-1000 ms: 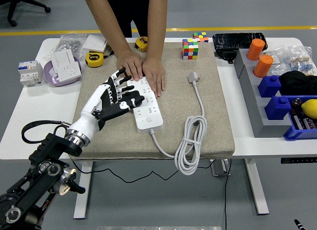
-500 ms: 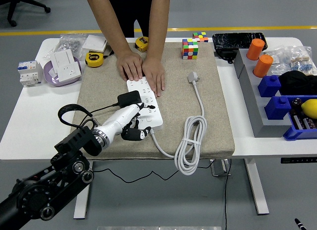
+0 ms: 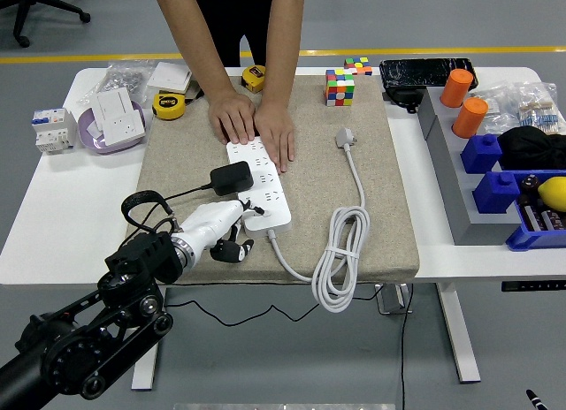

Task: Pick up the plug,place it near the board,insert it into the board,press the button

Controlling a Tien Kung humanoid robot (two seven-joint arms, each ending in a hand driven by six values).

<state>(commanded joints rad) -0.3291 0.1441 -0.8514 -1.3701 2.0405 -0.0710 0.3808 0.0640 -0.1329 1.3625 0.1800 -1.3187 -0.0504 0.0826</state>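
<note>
The robot's left hand (image 3: 221, 231) reaches in from the lower left and lies low on the mat (image 3: 389, 207), at the near left corner of the white board (image 3: 258, 182). Its fingers (image 3: 233, 250) are curled under toward the mat, and they hold nothing. The black plug (image 3: 229, 178) sits at the board's left edge, apparently seated in a socket, with its black cable trailing left toward the arm. That would leave the button (image 3: 265, 216) at the board's near end as the likely step in hand. To do it well, one fingertip should come straight down on the button, firmly but briefly, without dragging the board or knocking the plug sideways. A person at the far side of the table presses both hands (image 3: 255, 123) flat on the board's far end, which should keep it from sliding. The board's own white cord (image 3: 340, 260) leaves its near end and lies coiled to the right on the mat, ending in a grey plug (image 3: 346, 138); it runs just beside the button and could snag a finger. Further off are a colour cube (image 3: 340, 87), two yellow tape measures (image 3: 167, 104), wall sockets (image 3: 111, 114) at the left, and orange cylinders (image 3: 463, 101) and blue bins (image 3: 508, 185) at the right. The right arm is out of view.
</note>
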